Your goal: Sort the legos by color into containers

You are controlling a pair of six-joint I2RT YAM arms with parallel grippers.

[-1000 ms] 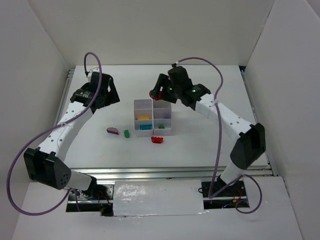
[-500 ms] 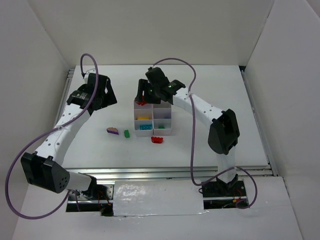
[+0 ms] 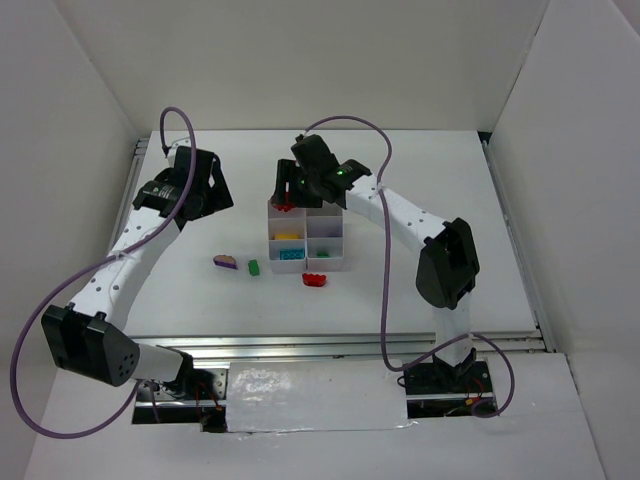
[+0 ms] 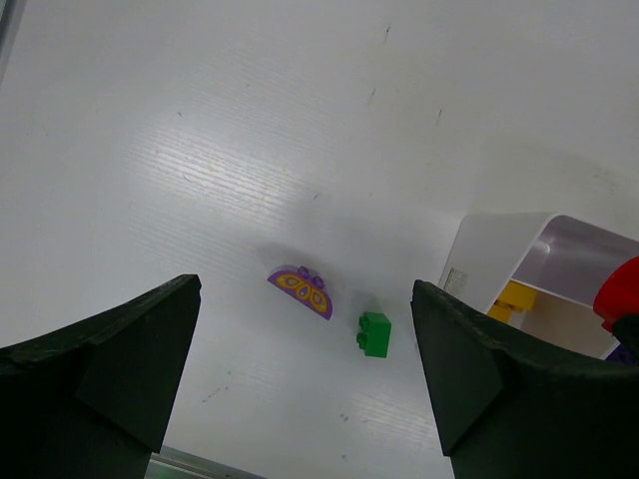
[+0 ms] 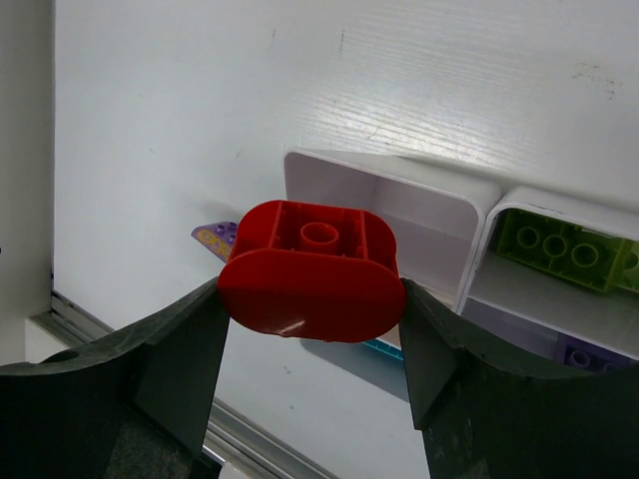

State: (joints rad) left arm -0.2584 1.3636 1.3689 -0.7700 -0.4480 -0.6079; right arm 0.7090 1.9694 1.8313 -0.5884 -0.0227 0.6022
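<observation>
One red brick (image 5: 310, 269), newly brought over the containers (image 3: 337, 262).
Item is clamped in the right gripper (image 3: 288, 190), which within the last second has swung from the containers' far-right side to above their far-left compartment (image 5: 399, 215) and settled there. That cell looks bare, so release is judged next. The left gripper (image 4: 310, 389), fingers apart and holding nothing, hangs well left of the containers. Unsorted: second red brick (image 3: 315, 279) just near of the containers, green brick (image 4: 374, 333) and purple half-round piece (image 4: 301, 291) at their near left.
</observation>
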